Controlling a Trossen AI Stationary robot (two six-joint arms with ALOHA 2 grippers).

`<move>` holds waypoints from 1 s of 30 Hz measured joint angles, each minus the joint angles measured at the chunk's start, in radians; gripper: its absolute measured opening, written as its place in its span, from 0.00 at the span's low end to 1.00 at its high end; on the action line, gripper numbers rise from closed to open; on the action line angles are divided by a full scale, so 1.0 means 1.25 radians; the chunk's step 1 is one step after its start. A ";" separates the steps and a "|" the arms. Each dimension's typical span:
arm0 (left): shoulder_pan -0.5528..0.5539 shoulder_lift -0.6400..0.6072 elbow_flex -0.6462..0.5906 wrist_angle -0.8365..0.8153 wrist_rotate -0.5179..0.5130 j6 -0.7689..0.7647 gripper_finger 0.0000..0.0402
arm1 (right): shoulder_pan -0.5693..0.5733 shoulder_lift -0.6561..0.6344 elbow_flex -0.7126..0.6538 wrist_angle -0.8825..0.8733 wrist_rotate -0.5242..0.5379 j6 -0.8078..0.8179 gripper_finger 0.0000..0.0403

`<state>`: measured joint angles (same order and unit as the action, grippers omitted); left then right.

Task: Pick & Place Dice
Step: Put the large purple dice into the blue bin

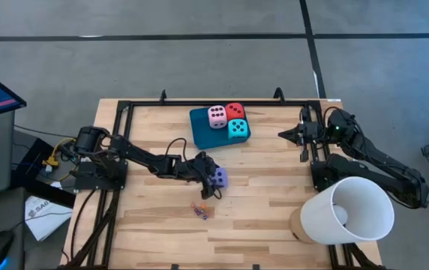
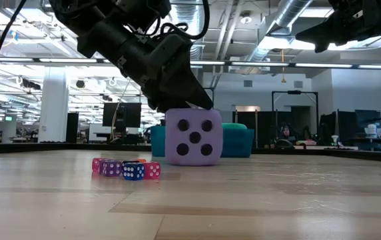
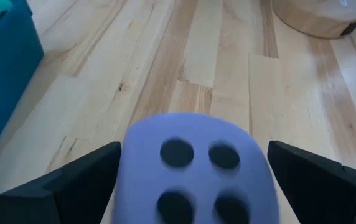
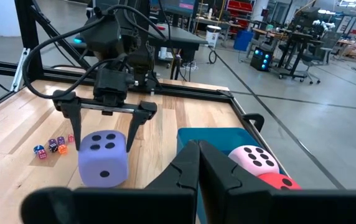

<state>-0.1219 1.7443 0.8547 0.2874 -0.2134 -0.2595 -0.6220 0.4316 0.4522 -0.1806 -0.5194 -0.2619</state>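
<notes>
Progress: three of four placed. Pink die [image 1: 217,116], red die [image 1: 235,110], turquoise die [image 1: 237,129] resting on teal tray [image 1: 199,129], well beyond left gripper [image 1: 213,178]. Purple die [image 1: 219,178] between its wide-spread fingers [image 4: 137,121], on table [image 1: 274,210], apparently ungripped. Right gripper [image 1: 291,135] pinched empty, parked far side of tray. Remaining, by judgement: grasp, carry, place purple.

purple die [image 3: 193,168] sitting between the left gripper's fingers [image 3: 72,186], blurring and being cut off by the frame edge | red die [image 4: 282,182] beyond the right gripper [image 4: 198,149] showing only in part | small dice [image 1: 199,211] near the left gripper [image 1: 208,180] appearing too tiny to count pips
</notes>
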 joint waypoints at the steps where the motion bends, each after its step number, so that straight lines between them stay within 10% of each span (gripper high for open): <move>1: 0.000 0.000 0.000 0.000 0.000 -0.005 0.98 | 0.000 0.000 0.000 0.000 0.000 0.000 0.00; 30: 0.000 -0.004 0.004 -0.056 0.038 -0.066 0.99 | 0.000 0.000 0.000 -0.003 0.000 0.000 0.00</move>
<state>-0.1220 1.7397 0.8597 0.2174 -0.1663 -0.3424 -0.6221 0.4315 0.4522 -0.1841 -0.5193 -0.2615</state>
